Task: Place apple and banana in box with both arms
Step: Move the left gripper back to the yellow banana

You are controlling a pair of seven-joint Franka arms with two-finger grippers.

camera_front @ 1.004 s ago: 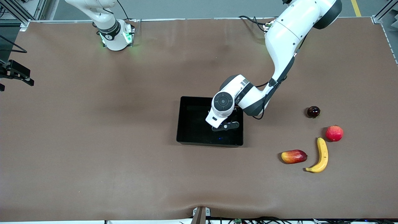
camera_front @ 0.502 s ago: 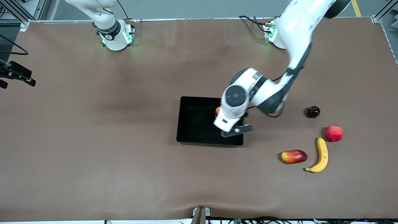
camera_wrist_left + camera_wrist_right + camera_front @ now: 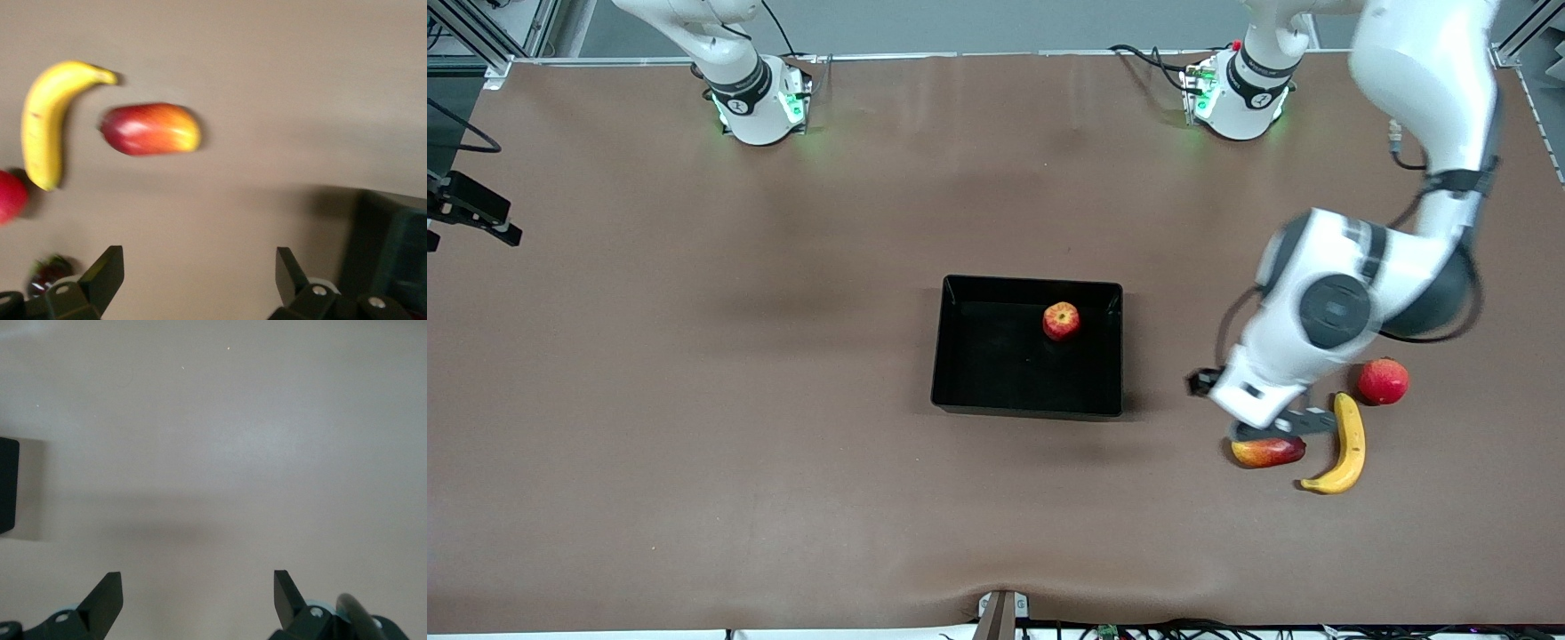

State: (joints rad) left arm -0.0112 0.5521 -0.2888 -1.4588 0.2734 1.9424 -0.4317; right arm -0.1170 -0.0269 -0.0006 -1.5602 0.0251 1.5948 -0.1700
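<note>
I see the box [image 3: 951, 391] mid-table with the apple [image 3: 1061, 320] inside. My left gripper [image 3: 1263, 411], fingers apart and empty, hangs above the table; the banana [image 3: 1347, 444] lies at its four o'clock, long axis twelve-to-six. My right gripper [image 3: 197, 597], fingers apart, waits over bare table.

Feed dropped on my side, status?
Left gripper open, over oblong red-yellow fruit. Right gripper open, waiting. Apple in box; banana still out.
</note>
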